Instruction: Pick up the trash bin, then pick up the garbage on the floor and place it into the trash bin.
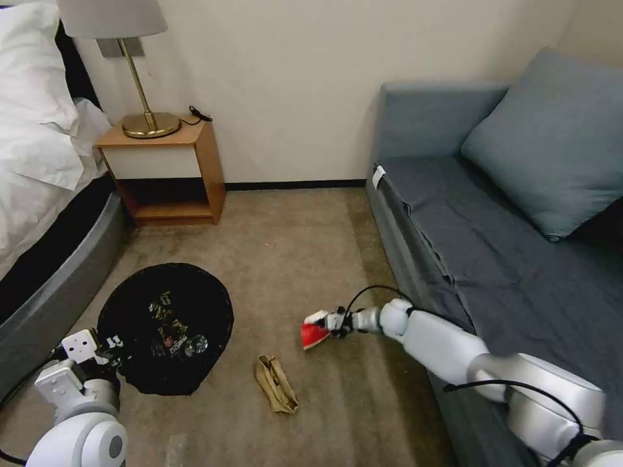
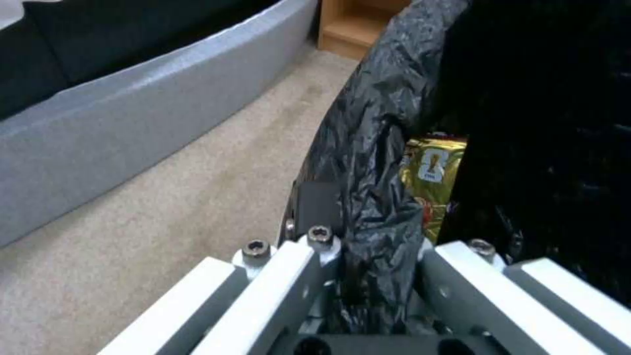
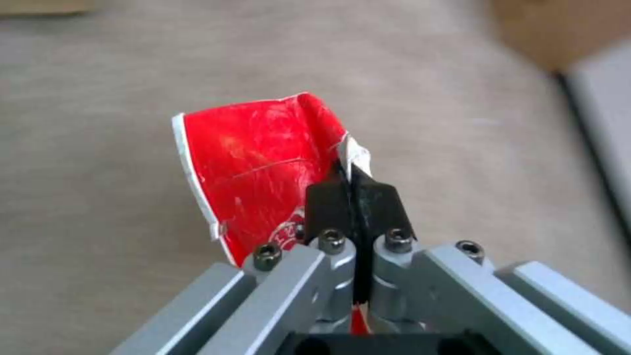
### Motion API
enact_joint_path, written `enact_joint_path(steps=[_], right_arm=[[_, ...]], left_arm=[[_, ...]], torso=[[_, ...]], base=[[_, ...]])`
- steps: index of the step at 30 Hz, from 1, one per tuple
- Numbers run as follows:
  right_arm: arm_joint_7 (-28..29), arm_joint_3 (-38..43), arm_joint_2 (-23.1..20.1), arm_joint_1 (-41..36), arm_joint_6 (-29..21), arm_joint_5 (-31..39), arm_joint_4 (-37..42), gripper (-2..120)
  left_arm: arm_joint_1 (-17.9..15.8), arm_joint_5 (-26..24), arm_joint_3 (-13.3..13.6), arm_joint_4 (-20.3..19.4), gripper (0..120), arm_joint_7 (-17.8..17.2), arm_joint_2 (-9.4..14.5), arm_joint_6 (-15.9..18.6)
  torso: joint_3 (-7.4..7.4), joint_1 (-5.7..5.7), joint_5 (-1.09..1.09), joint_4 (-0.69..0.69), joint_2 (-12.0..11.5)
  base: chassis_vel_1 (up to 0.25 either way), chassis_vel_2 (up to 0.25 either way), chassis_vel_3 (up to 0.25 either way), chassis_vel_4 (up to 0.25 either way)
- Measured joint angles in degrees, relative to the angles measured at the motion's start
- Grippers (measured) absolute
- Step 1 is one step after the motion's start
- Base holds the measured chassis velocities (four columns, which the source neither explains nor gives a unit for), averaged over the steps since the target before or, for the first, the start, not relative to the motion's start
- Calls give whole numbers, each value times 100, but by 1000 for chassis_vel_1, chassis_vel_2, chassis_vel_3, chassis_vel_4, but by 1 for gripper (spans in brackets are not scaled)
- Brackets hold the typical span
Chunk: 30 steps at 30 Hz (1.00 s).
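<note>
The trash bin (image 1: 165,327) was held above the carpet (image 1: 292,259) near the bed (image 1: 52,272), its black liner (image 2: 368,162) draped over the rim. Inside it lay a gold-brown snack wrapper (image 2: 431,182) and a clear bottle (image 1: 195,344). The left gripper (image 1: 115,344) was clamped on the bin's rim at the side nearest the bed, one finger outside and one inside, pinching the liner between them.

The red packet (image 3: 256,172) hung above the carpet in front of the sofa (image 1: 493,259), held by one edge between the black fingertips (image 3: 329,202) of the right gripper (image 3: 355,197), which were pressed tightly together on it. The crumpled tan paper bag (image 1: 276,383) lay flat on the carpet between the bin and the red packet, nearer the robot, touching neither.

A wooden nightstand (image 1: 165,172) with a brass lamp (image 1: 146,97) stood against the far wall beside the bed.
</note>
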Motion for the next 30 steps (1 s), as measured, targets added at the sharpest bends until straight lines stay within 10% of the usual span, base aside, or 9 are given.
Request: enact_joint_path(steps=[11, 14, 20, 30], right_arm=[[388, 752, -784, 446, -422, 1039, 2307, 0], [840, 397, -830, 592, -962, 2325, 3713, 0], [1847, -521, -419, 625, -1504, 3717, 5189, 0], [2593, -1768, 362, 701, -1710, 4051, 5545, 0]], left_arm=[[-55, -32, 7, 79, 2, -7, 37, 26], [-66, -32, 11, 96, 2, -7, 36, 26], [-62, -25, 9, 97, 2, -10, 29, 27], [-58, 3, 50, 16, 2, -22, -1, 56]], torso=[[0, 0, -3, 0, 0], [-1, 0, -5, 2, 1], [-1, 0, -3, 2, 0], [-1, 0, -4, 2, 0]], base=[[0, 0, 0, 0], [0, 0, 0, 0], [0, 0, 0, 0], [0, 0, 0, 0]])
